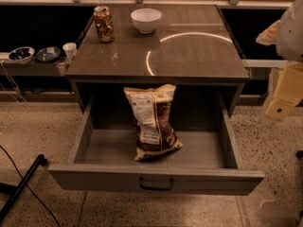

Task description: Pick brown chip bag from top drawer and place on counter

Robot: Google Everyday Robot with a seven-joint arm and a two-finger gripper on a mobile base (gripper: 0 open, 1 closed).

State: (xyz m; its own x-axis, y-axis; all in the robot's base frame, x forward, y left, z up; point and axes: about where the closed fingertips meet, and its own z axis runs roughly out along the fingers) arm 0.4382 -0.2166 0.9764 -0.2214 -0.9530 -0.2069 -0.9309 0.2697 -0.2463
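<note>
The brown chip bag point(152, 122) stands tilted in the open top drawer point(94, 176), leaning back towards the drawer's rear with its pale label panel facing me. The drawer is pulled out fully, with its dark handle point(156, 183) at the front. The counter point(189, 56) above it reflects a bright ring of light. My gripper point(282, 98) hangs at the right edge of the view, beside the counter's right front corner. It is well right of the bag and apart from it, with nothing visibly in it.
A drink can point(103, 24) and a white bowl point(146, 20) stand at the counter's back. A low shelf at left carries two small bowls point(21, 54) and a white cup point(69, 50). A black pole point(21, 186) crosses the floor at lower left.
</note>
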